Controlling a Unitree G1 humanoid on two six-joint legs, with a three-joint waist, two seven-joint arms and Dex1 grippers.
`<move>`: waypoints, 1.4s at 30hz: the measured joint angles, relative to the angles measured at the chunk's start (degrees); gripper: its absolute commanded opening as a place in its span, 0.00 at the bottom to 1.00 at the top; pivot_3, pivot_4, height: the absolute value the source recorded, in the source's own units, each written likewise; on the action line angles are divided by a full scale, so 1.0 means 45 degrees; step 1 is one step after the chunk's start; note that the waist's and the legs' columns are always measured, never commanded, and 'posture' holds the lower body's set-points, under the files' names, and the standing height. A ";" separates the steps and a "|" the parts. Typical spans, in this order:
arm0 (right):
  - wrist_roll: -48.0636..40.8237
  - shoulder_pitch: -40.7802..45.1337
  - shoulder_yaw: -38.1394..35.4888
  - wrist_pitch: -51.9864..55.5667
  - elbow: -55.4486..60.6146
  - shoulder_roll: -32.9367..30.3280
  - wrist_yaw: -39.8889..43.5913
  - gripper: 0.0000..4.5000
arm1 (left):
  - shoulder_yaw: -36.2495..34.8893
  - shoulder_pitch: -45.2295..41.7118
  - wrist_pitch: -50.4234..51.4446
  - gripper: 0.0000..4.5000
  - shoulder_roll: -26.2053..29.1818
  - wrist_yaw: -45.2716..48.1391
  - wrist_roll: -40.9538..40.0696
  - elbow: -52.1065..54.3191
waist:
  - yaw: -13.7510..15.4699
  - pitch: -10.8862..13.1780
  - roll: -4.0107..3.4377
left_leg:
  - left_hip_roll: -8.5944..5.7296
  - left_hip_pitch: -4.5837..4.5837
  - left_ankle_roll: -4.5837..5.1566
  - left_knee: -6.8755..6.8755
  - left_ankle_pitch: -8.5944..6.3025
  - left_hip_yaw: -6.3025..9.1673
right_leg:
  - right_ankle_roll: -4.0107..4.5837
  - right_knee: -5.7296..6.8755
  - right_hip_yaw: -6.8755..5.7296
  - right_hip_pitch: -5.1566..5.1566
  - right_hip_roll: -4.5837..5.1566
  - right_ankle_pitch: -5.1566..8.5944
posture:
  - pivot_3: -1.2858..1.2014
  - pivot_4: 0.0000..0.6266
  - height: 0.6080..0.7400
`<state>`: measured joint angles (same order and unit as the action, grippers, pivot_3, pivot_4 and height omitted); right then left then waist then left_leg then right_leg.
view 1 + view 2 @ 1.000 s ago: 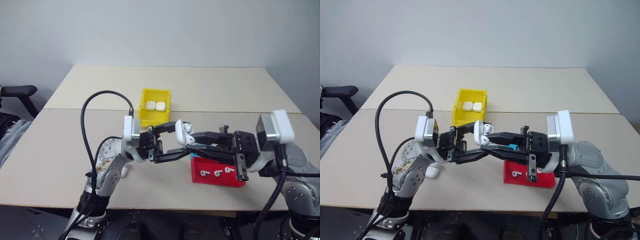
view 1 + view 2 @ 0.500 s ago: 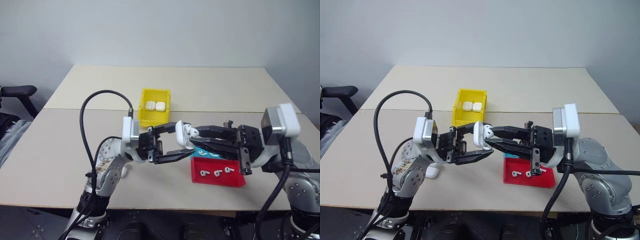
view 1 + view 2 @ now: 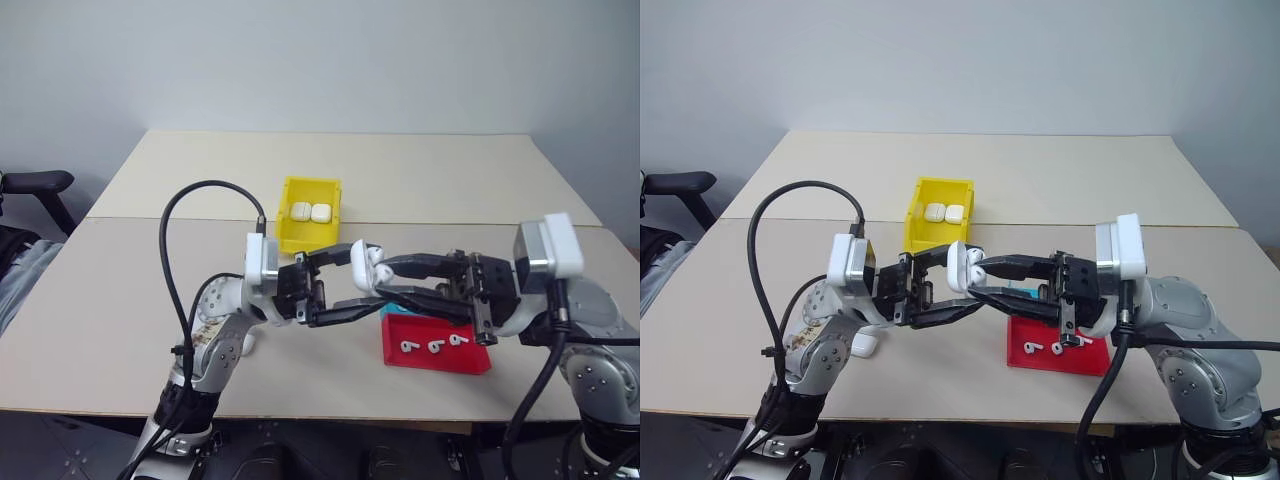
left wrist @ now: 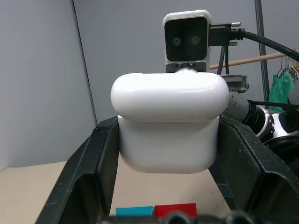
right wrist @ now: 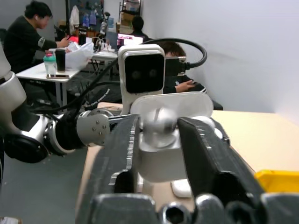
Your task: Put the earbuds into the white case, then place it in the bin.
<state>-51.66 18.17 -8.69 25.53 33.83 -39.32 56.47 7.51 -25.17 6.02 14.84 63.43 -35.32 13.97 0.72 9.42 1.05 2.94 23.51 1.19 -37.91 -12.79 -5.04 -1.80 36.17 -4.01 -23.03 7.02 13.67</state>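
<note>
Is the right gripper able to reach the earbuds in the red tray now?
Probably yes. The earbuds lie uncovered in the red tray, just below the right gripper, which has its fingertips at the white case in the left gripper.

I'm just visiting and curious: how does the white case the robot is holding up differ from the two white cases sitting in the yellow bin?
The held white case is up in the air, clamped in the left end effector; the two cases in the bin rest on the floor of the yellow bin. The held case has its lid swung open; the binned ones look closed. The held one stands upright; the binned ones lie flat, side by side. All are small, glossy and white.
</note>
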 measured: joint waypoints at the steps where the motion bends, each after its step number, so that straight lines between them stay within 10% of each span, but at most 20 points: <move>1: 0.0046 -0.0025 0.0047 -0.0006 0.0020 0.0000 0.0054 0.57 | -0.0017 0.0004 0.0000 0.63 0.0001 -0.0022 0.0018 -0.0028 | 0.0000 0.0000 0.0000 | 0.0000 0.0000 0.0000 0.0000 0.0000 0.0000 | 0.0000 0.0000 0.0000 -0.0001 0.0000 0.0000 | 0.52 0.24 1.00; 24: -0.0808 0.2788 -0.0735 0.0590 -0.0897 -0.1437 0.0563 0.57 | 0.0383 -0.0201 -0.0234 0.63 -0.0277 0.0091 0.1040 -0.1483 | -0.0004 0.0000 0.0000 | 0.0000 0.0008 0.0001 -0.0002 0.0000 -0.0008 | 0.0001 -0.0001 -0.0001 -0.0005 -0.0003 -0.0001 | 0.52 0.24 1.00; 33: 0.0406 0.4867 0.1653 0.1924 -0.1424 -0.1960 0.0698 0.01 | 0.0822 -0.1063 -0.0613 0.63 -0.0428 0.0096 0.1954 -0.2159 | -0.0005 0.0000 0.0000 | -0.0001 0.0036 0.0002 -0.0004 -0.0001 -0.0026 | -0.0001 -0.0006 -0.0004 -0.0022 -0.0002 -0.0004 | 0.52 0.24 1.00; 42: 0.2504 0.4914 0.2778 0.1270 -0.1197 -0.1898 0.1314 0.01 | 0.0860 -0.1177 -0.0876 0.63 -0.0613 0.0058 0.2271 -0.2240 | -0.0005 0.0000 -0.0001 | 0.0001 0.0045 0.0001 -0.0007 0.0000 -0.0031 | -0.0002 -0.0002 -0.0009 -0.0032 -0.0001 -0.0004 | 0.52 0.24 1.00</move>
<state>-40.39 40.28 3.81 31.24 28.45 -47.87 62.38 11.38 -30.46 2.08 12.08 63.69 -25.10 3.89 0.70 9.42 1.05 2.95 23.72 1.20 -37.94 -12.79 -5.18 -1.81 36.16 -4.05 -23.17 7.01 13.65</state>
